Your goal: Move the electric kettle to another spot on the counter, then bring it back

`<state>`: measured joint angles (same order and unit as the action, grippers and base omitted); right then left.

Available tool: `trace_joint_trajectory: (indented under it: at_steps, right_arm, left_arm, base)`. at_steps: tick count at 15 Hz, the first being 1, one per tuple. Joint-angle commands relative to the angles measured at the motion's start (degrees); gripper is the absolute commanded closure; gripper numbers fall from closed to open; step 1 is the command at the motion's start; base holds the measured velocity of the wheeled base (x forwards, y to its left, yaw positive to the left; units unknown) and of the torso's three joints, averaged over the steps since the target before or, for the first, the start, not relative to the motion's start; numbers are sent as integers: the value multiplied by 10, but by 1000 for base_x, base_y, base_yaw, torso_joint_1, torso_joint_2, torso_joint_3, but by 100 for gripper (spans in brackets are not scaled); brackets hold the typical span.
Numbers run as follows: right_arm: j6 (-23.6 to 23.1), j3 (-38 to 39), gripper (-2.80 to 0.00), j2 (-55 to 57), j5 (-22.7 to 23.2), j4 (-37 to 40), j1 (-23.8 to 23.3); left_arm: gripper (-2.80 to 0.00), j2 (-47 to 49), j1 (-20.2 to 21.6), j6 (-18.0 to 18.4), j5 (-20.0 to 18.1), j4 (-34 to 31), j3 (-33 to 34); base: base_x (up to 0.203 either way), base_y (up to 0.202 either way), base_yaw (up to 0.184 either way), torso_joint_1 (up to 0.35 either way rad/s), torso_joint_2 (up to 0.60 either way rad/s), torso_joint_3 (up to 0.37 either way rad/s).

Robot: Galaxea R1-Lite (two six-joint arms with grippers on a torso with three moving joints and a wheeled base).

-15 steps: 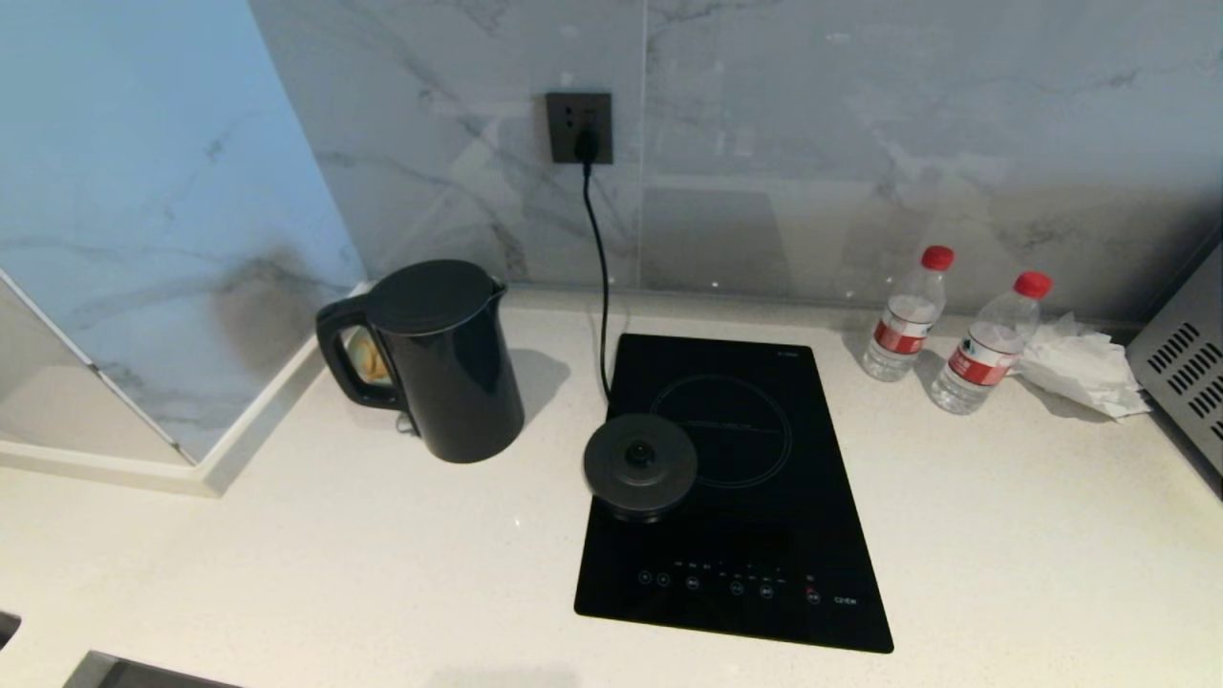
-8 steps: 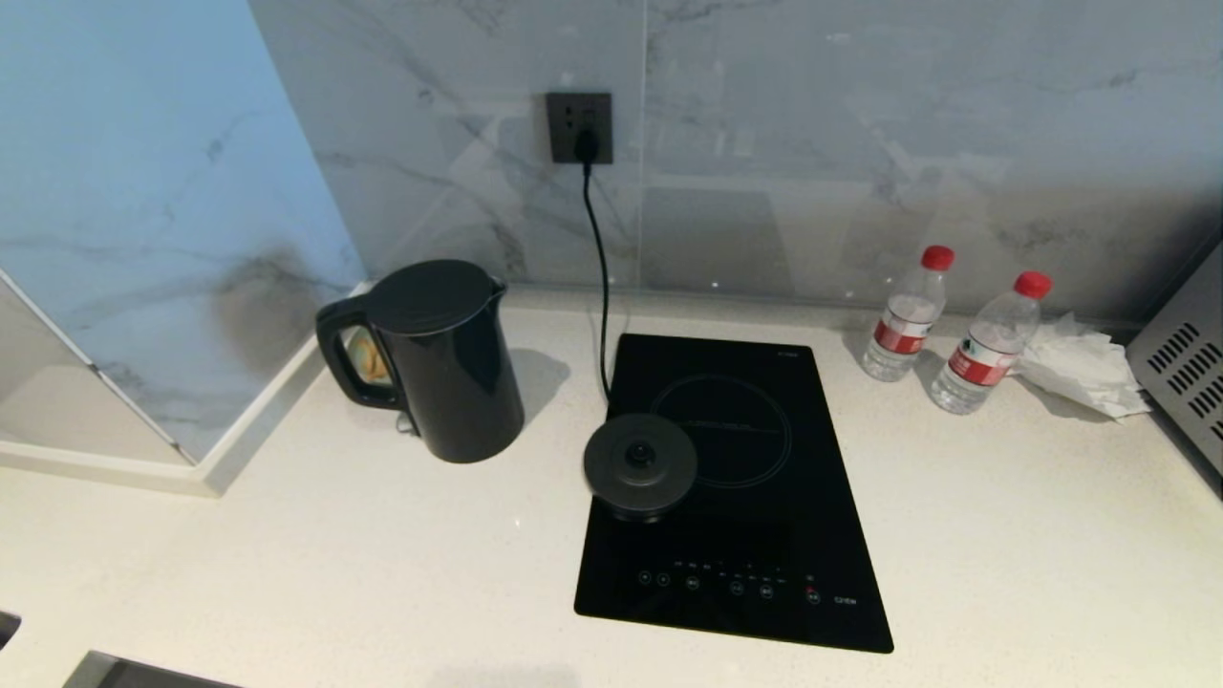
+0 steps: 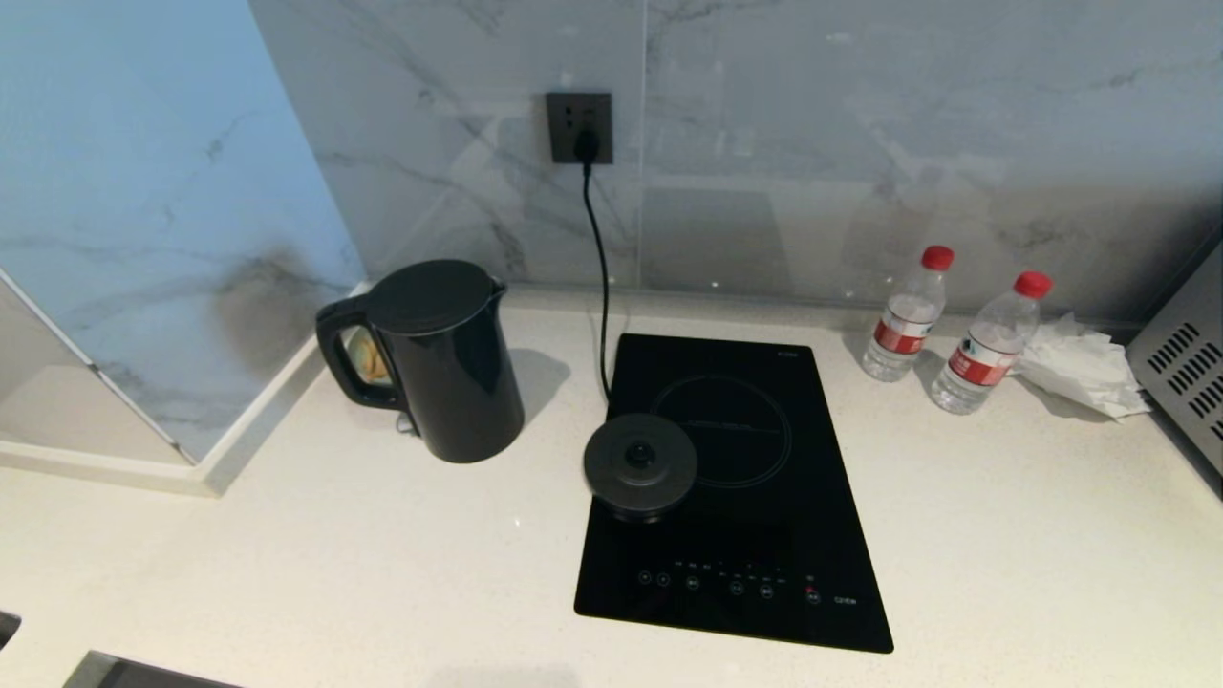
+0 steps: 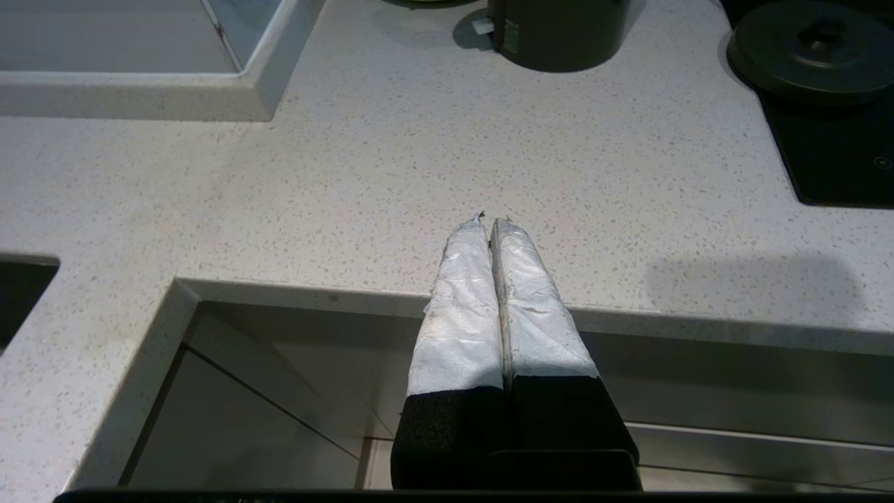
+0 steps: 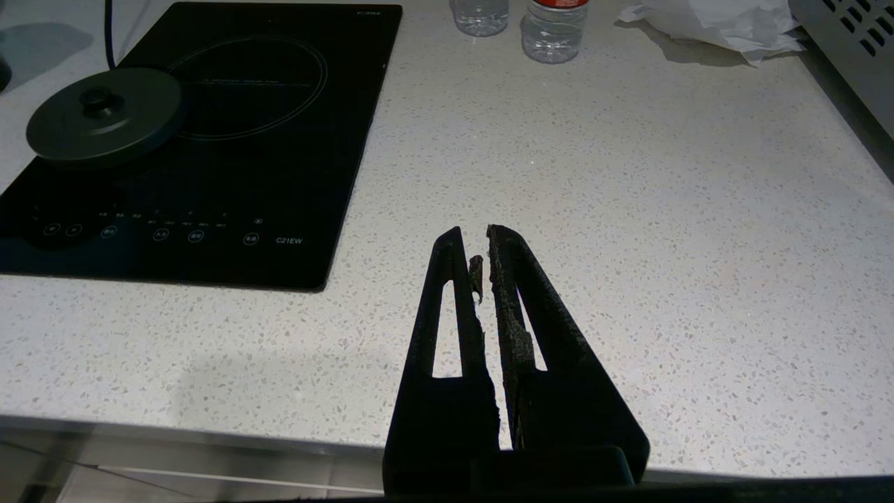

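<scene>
One broad surface [image 3: 1003, 573] lies beyond both hands, with open room between them and everything else. The kettle [image 3: 444, 358] stands upright, well ahead of the left hand [image 4: 489, 222], whose fingers are pressed together; the right hand [image 5: 475, 241] is nearly closed, holding nothing. The kettle looks rigid, glossy and probably slippery; take its handle [image 3: 336, 354], which faces left.

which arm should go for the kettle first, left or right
Probably left. The electric kettle stands on the robot's left side of the counter, ahead of the shut left gripper. The right gripper faces the cooktop side.
</scene>
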<state>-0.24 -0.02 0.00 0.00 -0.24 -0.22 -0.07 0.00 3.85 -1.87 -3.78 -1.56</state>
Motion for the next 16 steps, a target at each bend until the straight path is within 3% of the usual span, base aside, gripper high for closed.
trace_joint_trajectory:
  at_steps: [1, 16]
  right_arm:
    - [0, 0, 0, 0, 0, 0, 0]
    - [2, 0, 0, 0, -1, 0, 0]
  left_arm:
    - [0, 2, 0, 0, 0, 0, 1]
    - [0, 2, 0, 0, 0, 0, 0]
  base:
    - [0, 0, 0, 0, 0, 0]
    - [0, 0, 0, 0, 0, 0]
